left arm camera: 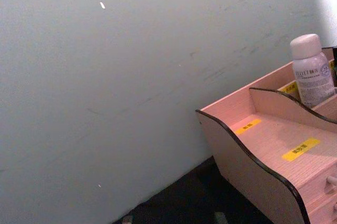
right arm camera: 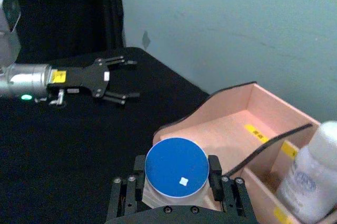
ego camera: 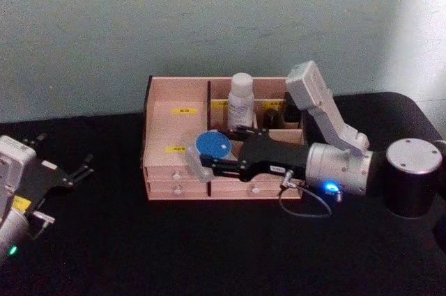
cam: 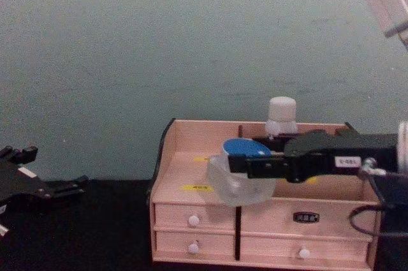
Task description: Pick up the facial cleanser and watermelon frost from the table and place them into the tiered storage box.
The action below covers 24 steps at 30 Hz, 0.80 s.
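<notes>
Blue-lidded jar (ego camera: 214,146), base hidden, pinched by right tool (ego camera: 203,164); left tool (ego camera: 78,172) spread.

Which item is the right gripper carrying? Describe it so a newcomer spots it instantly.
Start at the tiered storage box, pink wood against the wall. Above its front left tier the right gripper grips a squat translucent jar with a blue lid. The nearby white bottle is tall, white-capped and stands inside the box.
</notes>
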### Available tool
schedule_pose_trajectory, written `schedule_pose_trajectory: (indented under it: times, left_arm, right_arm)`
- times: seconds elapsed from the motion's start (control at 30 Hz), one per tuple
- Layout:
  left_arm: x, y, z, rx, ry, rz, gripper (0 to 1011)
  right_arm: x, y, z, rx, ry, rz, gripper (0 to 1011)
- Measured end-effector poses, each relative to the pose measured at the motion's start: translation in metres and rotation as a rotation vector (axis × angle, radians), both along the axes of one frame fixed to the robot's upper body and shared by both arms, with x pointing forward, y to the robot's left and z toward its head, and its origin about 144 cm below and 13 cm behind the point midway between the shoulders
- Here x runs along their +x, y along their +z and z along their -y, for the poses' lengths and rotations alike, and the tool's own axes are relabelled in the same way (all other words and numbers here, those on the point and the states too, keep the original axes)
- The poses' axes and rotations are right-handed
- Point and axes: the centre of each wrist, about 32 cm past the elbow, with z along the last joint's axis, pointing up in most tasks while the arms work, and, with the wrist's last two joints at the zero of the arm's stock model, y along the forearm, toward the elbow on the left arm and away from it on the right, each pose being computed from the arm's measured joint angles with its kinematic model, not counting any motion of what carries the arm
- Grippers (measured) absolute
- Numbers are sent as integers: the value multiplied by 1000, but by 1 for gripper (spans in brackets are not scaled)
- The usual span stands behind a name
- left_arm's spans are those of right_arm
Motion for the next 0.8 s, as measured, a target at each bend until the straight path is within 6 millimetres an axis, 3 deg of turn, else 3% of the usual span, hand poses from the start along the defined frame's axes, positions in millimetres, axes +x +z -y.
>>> schedule_pose_trajectory:
  times: [0.8]
  left_arm:
    - [0,0,0,0,0,0,1001]
  right_arm:
    - [45,3,-45,-23,-51,-16,713]
